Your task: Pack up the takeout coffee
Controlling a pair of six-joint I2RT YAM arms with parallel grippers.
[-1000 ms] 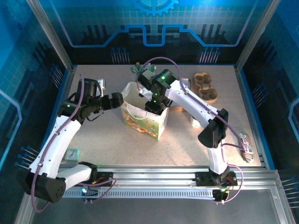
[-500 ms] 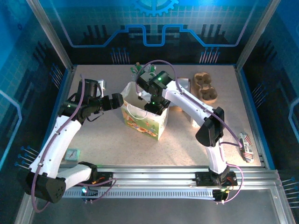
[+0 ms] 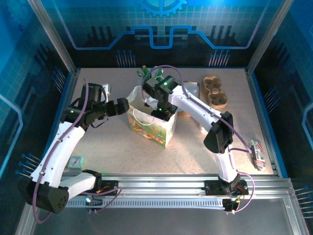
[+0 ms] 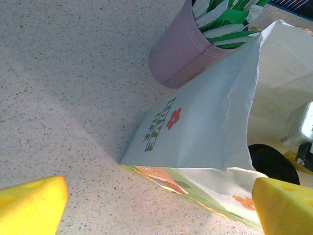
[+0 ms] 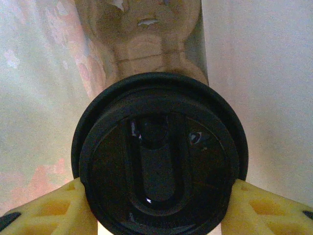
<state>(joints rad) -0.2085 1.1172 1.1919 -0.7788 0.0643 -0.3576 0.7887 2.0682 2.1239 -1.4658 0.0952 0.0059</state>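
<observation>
Inside the one bag (image 4: 205, 122), my right gripper (image 5: 161, 205) is still clamping both fingers on the one takeout coffee (image 5: 159, 156), my elbow drifting left. My left gripper (image 4: 156, 203) is hanging wide open beside the bag.

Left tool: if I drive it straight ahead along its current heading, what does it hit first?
Most likely the white paper bag: its printed side panel sits straight ahead of the open left tool. Depth is hard to judge.
</observation>
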